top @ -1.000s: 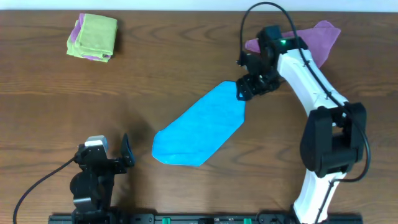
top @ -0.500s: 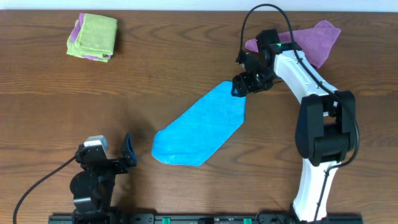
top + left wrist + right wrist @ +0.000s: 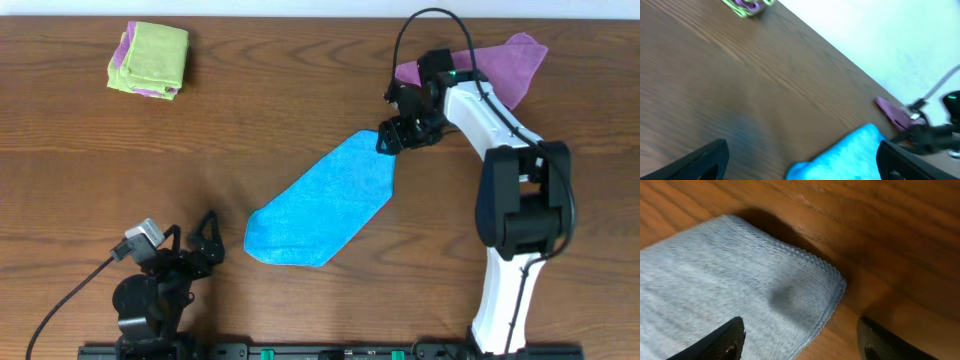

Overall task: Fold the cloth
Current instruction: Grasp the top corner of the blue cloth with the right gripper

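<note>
A blue cloth (image 3: 320,205) lies flat on the wooden table, stretched from lower left to upper right. My right gripper (image 3: 392,140) is open just above its upper right corner; in the right wrist view the corner (image 3: 790,295) lies between the two open fingers (image 3: 800,340), not gripped. My left gripper (image 3: 205,245) is open and empty near the front left of the table, left of the cloth. In the left wrist view the cloth (image 3: 840,157) shows between the spread fingers (image 3: 800,162), farther off.
A folded yellow-green cloth (image 3: 149,58) with a pink layer lies at the back left. A purple cloth (image 3: 500,62) lies at the back right, behind the right arm. Both show in the left wrist view, green (image 3: 745,5) and purple (image 3: 892,112).
My left gripper has turned toward the cloth and its fingers have stayed open. My right gripper has stayed at the cloth's upper right corner, shifting only slightly.
</note>
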`<state>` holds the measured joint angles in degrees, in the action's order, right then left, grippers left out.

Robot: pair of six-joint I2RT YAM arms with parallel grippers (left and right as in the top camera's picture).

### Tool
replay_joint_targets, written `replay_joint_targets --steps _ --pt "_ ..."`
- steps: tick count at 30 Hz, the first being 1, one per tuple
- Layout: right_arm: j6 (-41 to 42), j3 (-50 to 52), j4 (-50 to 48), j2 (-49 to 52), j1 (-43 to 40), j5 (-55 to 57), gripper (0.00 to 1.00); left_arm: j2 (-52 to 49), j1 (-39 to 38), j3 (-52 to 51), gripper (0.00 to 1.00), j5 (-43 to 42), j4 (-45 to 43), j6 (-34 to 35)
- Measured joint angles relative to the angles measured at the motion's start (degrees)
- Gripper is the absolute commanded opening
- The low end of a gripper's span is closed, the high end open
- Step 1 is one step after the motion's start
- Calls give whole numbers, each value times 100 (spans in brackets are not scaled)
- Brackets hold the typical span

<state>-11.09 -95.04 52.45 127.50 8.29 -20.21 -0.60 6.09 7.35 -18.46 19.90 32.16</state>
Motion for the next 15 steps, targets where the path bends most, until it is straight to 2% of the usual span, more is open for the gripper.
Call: replay_joint_targets --steps 3,9,11,12,13,15 --pt "-9 -13 -79 17 -9 -46 68 0 0 0 95 -400 -4 -129" --pt "-26 -13 -258 68 -9 -238 52 -13 0 -2 95 -1099 0 -898" --pt "-59 -13 -291 92 -9 -332 37 -125 0 -2 95 -1189 0 -1196" --pt "-13 -13 -308 120 -9 -352 18 -195 0 -2 95 -1222 -2 -1296" --pt "-50 -13 -330 138 -9 -402 2 -350 0 -2 95 -1281 0 -1458" --pt "-11 -11 -350 179 -9 -402 1 -656 0 -2 95 -1377 -4 -1709"
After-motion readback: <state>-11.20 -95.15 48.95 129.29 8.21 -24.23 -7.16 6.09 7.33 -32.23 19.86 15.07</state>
